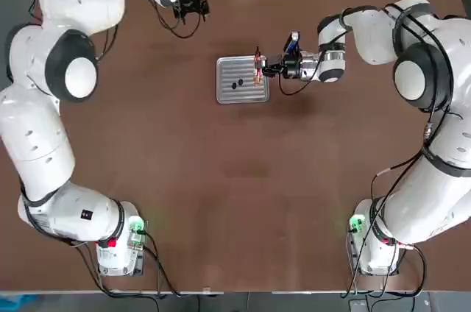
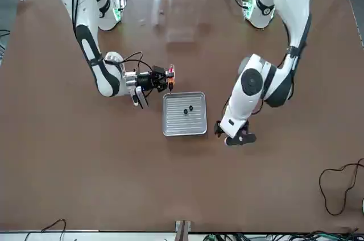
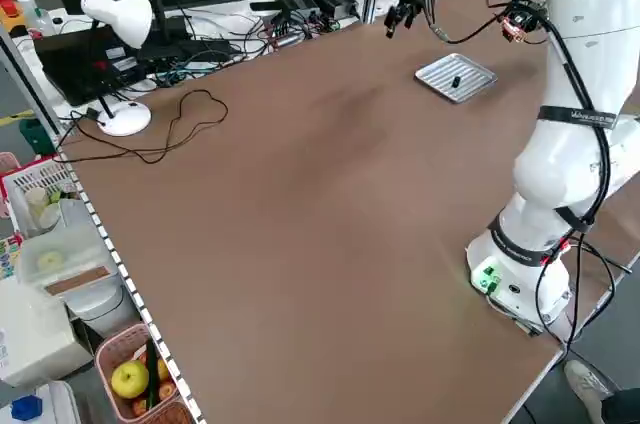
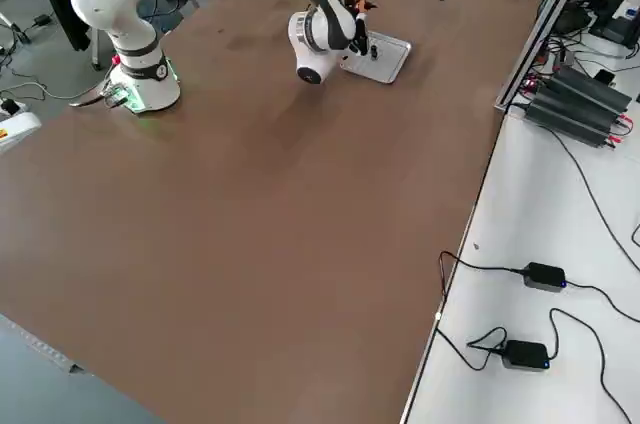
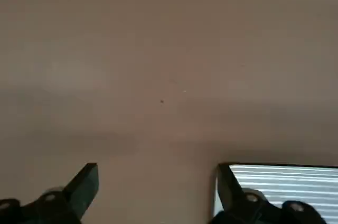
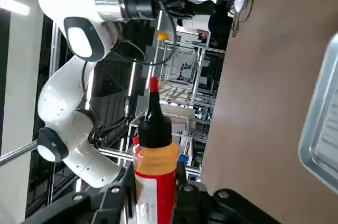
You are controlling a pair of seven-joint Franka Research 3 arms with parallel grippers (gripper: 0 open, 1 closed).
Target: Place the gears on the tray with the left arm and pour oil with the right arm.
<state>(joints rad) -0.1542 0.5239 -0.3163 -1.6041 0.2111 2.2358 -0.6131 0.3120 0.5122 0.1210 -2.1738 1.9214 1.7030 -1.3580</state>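
Note:
The ribbed silvery tray [image 1: 243, 95] lies at the middle of the table's far half, with two dark gears [image 1: 238, 84] on it [image 2: 187, 109]. My right gripper [image 1: 263, 68] reaches in level from the right and is shut on the oil bottle [image 1: 257, 61], held at the tray's far right corner. The right wrist view shows the bottle [image 6: 154, 150] with its red-and-white body, orange collar, dark cap and red tip between the fingers [image 6: 113, 195]. My left gripper [image 1: 190, 9] hangs open over bare table to the tray's far left, nothing between its fingers [image 5: 83, 186].
A corner of the tray [image 5: 288, 182] shows beside the left gripper's finger. Both arm bases [image 1: 118, 249] stand at the table's near edge. Off the table's far side are a white desk lamp [image 3: 120, 24], cables and a monitor.

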